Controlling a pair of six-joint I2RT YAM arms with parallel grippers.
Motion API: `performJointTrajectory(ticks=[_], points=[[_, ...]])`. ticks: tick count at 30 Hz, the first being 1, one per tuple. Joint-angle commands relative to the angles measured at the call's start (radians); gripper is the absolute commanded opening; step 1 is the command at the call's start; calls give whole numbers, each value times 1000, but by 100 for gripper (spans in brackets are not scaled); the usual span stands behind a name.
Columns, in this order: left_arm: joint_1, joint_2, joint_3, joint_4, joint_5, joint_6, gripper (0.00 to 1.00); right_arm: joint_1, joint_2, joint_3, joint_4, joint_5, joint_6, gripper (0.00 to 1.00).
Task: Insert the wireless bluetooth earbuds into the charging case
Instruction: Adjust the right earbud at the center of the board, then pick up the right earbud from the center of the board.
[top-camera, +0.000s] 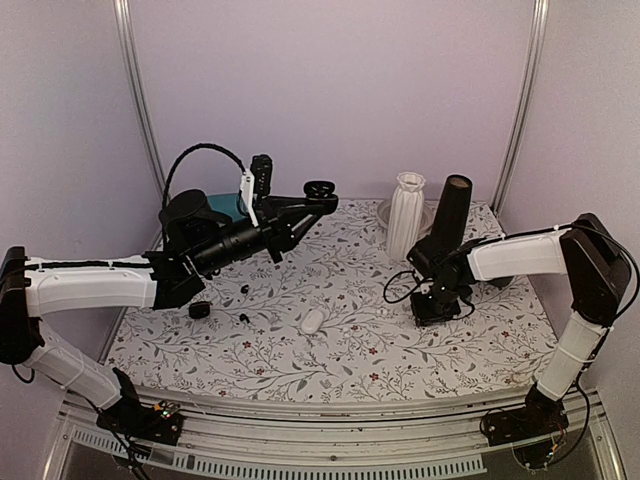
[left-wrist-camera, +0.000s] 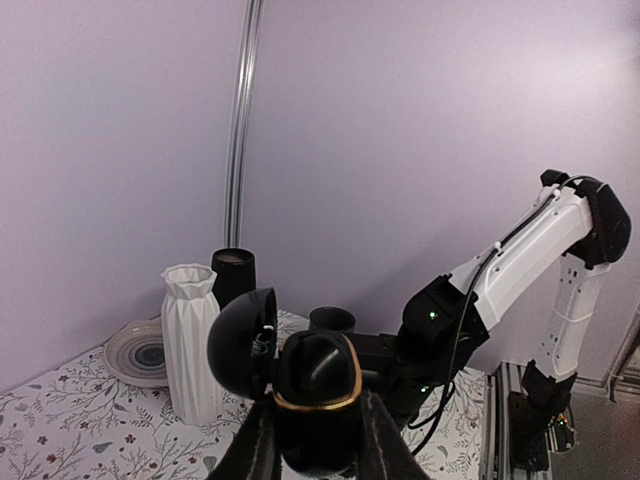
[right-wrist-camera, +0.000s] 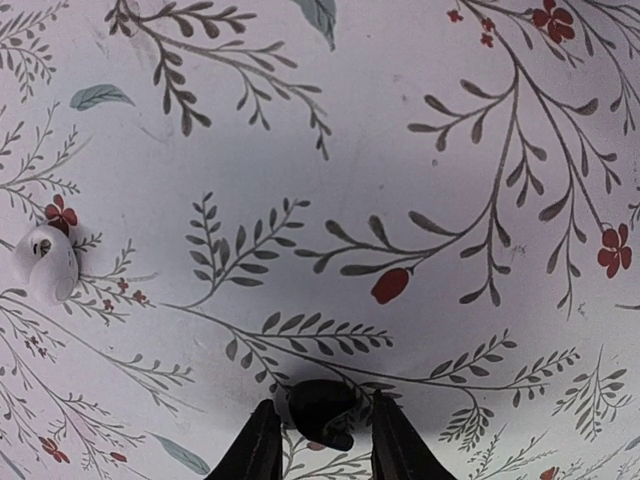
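Observation:
My left gripper (top-camera: 313, 203) is raised over the back of the table and shut on an open black charging case (top-camera: 320, 189). In the left wrist view the case (left-wrist-camera: 318, 385) has a gold rim and its lid (left-wrist-camera: 240, 345) hangs open to the left, between my fingers (left-wrist-camera: 258, 450). My right gripper (top-camera: 437, 312) points straight down at the table. In the right wrist view its jaws (right-wrist-camera: 322, 430) are slightly apart on either side of a glossy black earbud (right-wrist-camera: 320, 410) that lies on the cloth. Two more tiny black buds (top-camera: 245, 288) (top-camera: 243, 316) lie at the left.
A white ribbed vase (top-camera: 405, 213), a tall black cylinder (top-camera: 452, 215) and a plate (top-camera: 384, 212) stand at the back right. A small black piece (top-camera: 199, 310) and a white pebble-like piece (top-camera: 312, 320) lie on the floral cloth. A small white bud (right-wrist-camera: 47, 262) lies left of my right gripper.

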Motion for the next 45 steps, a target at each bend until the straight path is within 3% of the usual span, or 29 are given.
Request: performJointTrajectory(ticks=[1,15,29,45], points=[[13,-10,-2,13,4,-8,0,12,15,35,-34,69,-36,31],[16,-15,-1,4,7,-6,0,20,84,60,-36,95,-139,30],[15,-24,-7,3,8,-6,0,12,128,80,-41,-15,-10,29],[16,-32,-15,4,9,-10,0,-2,80,41,-42,-19,-1,29]])
